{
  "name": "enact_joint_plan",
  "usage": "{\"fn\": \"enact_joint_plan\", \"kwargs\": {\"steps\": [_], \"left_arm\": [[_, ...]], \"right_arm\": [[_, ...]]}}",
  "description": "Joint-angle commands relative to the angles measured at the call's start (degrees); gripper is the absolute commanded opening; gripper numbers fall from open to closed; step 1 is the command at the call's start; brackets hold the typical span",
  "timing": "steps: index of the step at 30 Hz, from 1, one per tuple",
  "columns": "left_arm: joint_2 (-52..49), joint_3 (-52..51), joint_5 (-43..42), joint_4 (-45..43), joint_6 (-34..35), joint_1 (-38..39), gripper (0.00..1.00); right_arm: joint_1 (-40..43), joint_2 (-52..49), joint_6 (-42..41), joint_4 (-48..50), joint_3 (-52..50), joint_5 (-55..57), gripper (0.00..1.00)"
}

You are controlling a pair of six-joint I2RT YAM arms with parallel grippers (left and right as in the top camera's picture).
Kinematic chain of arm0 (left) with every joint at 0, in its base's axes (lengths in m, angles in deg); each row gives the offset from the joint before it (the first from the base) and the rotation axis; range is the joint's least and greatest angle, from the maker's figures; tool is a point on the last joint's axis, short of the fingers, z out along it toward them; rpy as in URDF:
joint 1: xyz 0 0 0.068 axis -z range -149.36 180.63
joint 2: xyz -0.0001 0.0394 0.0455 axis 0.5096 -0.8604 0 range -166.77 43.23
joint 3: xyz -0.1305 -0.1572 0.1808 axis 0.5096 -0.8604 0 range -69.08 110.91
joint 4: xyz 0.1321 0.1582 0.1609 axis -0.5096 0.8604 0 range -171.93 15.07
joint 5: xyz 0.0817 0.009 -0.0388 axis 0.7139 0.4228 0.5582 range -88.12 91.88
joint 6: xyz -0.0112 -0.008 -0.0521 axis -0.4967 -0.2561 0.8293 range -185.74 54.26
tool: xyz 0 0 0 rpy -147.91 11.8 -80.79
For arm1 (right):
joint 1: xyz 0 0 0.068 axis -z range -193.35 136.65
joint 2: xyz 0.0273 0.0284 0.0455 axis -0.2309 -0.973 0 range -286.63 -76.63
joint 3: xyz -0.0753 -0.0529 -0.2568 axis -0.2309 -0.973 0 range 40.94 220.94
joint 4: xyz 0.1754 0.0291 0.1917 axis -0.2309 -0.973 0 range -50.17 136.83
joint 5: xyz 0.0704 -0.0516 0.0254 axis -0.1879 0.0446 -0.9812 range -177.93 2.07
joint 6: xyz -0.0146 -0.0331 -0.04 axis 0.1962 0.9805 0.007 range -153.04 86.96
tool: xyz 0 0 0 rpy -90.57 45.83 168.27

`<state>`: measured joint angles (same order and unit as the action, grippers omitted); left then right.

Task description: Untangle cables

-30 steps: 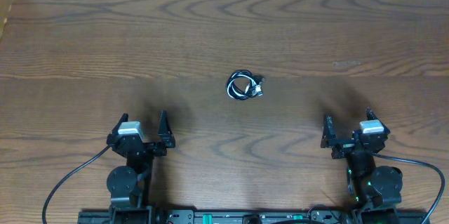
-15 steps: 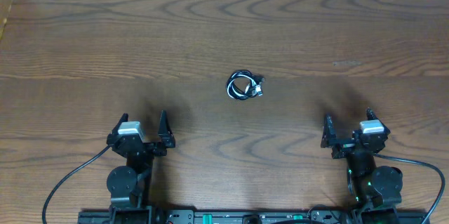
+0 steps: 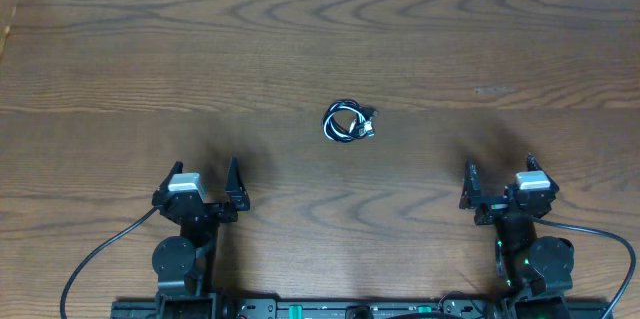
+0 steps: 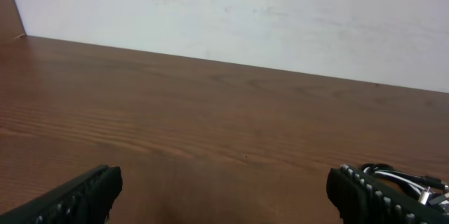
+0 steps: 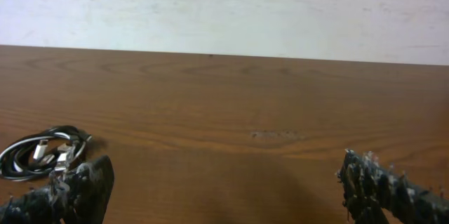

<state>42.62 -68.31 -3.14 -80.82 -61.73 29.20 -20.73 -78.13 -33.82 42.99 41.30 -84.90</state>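
well, black and white cables (image 3: 348,122) coiled together in one small bundle, near middle of table (image 3: 300,39). plug ends (image 3: 369,125) on bundle's right side. left tool (image 3: 197,184) spread wide, released, near front edge, well apart from cables. right tool (image 3: 500,187) spread wide too, released, also well apart from cables.

Desk (image 3: 320,39): brown wood, bold grain, smooth, low satin sheen. Pale scuffed patch (image 5: 277,135) ahead of the right jaws, duller than the wood around it. Cables (image 3: 348,122), ahead of and between both sets of jaws: smooth plastic-looking sheaths, one black, one white, slight gloss; plug ends glint like metal. Pads (image 4: 365,192) of the jaws: black, ribbed, matt. Wall (image 4: 280,13) beyond: matt white, faintly smudged.
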Motion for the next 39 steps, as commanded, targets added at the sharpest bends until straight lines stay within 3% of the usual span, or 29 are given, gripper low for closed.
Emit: {"fn": "enact_joint_plan", "kwargs": {"steps": [1,12,15,21,30,36,39], "left_arm": [[0.37,-0.50,-1.44,2.49,-0.94,-0.26,0.98],[0.28,2.05,-2.97,4.72,3.41,-0.26,0.98],[-0.24,3.28,-3.37,7.08,7.74,-0.26,0.98],[-4.94,7.72,-3.58,12.68,8.79,-0.22,0.98],[-23.58,20.33,-4.04,16.00,8.76,-0.22,0.98],[-39.54,30.84,-11.96,18.58,8.79,-0.20,0.98],[-47.19,37.51,-15.65,25.40,8.81,-0.22,0.98]], "right_arm": [[-0.17,0.00,0.63,-0.20,0.04,1.31,0.99],[-0.17,-1.38,-4.15,-1.68,0.98,1.57,0.99],[-0.17,-3.96,-4.13,-4.07,2.40,1.90,0.99],[-0.17,-13.31,-4.13,-5.44,6.58,1.95,0.99],[-0.17,-32.54,-4.98,-9.88,18.36,1.07,0.99],[-0.17,-45.09,-4.92,-15.96,27.50,-1.53,0.99],[-0.17,-50.12,-4.90,-20.04,31.87,-1.90,0.99]]}}
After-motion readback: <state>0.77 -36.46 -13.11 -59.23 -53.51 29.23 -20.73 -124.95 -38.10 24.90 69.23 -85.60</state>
